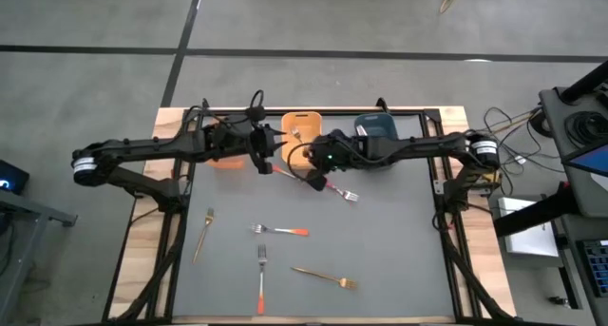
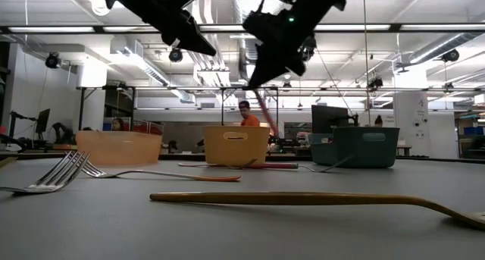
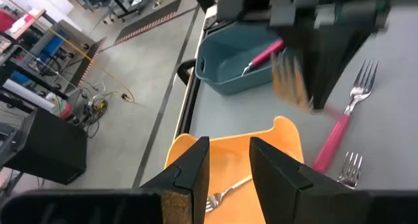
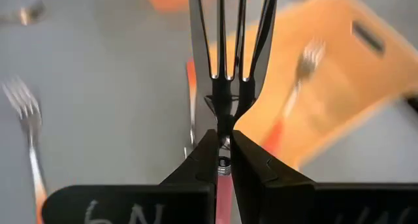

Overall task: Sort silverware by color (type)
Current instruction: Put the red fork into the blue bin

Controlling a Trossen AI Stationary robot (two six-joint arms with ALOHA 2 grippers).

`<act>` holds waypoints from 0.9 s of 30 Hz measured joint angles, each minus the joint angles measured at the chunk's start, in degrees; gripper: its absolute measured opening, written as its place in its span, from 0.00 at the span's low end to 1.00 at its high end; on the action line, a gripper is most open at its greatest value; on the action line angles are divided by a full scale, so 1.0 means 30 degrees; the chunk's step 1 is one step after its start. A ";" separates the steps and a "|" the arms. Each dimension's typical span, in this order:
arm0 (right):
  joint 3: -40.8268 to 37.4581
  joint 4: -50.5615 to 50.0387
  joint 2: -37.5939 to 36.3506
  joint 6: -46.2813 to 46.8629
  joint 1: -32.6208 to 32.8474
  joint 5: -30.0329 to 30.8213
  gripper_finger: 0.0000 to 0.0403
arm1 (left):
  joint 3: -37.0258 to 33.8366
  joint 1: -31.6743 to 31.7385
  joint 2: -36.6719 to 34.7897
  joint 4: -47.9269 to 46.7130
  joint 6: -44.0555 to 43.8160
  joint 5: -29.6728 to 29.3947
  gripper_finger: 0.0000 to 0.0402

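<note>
The dark tabletop (image 1: 399, 250) fills the middle of the room, with three bins along its far edge: a peach bin (image 2: 119, 147) toward the left, a yellow bin (image 1: 302, 128) in the middle and a teal bin (image 1: 378, 126) toward the right.

From overhead both arms reach in from the left and right sides. The left gripper (image 3: 230, 168) hangs above the yellow bin with its fingers apart and nothing between them. The right gripper (image 4: 224, 152) is closed on a pink-handled fork (image 1: 339, 190) just in front of the yellow bin, off the mat in the table-level camera. Both wrist cameras show the tines sticking straight out past the pinched fingertips.

The left wrist camera looks inside the bins, which the level view cannot: a fork with a pink handle (image 3: 264, 56) lies in the teal bin, and a fork (image 3: 227, 190) lies in the yellow one.

Loose on the mat from above: a gold fork (image 1: 202, 235) near the left edge, an orange-handled fork (image 1: 281, 231) mid-table, another orange-handled fork (image 1: 262, 278) by the near edge, and a gold fork (image 1: 325, 278) beside it.
</note>
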 joint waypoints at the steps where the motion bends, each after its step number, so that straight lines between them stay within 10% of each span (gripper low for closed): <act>1: 0.0000 0.0779 0.0187 -0.0205 -0.0009 0.0375 0.03 | 0.0000 0.0000 -0.0114 -0.0011 -0.0082 0.0000 0.23; 11: -0.0087 0.7838 0.1025 -0.3218 -0.0036 0.5082 0.03 | -0.0289 0.0000 -0.1565 -0.0943 -0.1037 0.0161 0.23; 27: -0.0168 0.9037 0.1122 -0.4377 0.0102 0.5369 0.03 | -0.1581 0.0000 -0.4173 0.0689 -0.2025 0.0677 0.23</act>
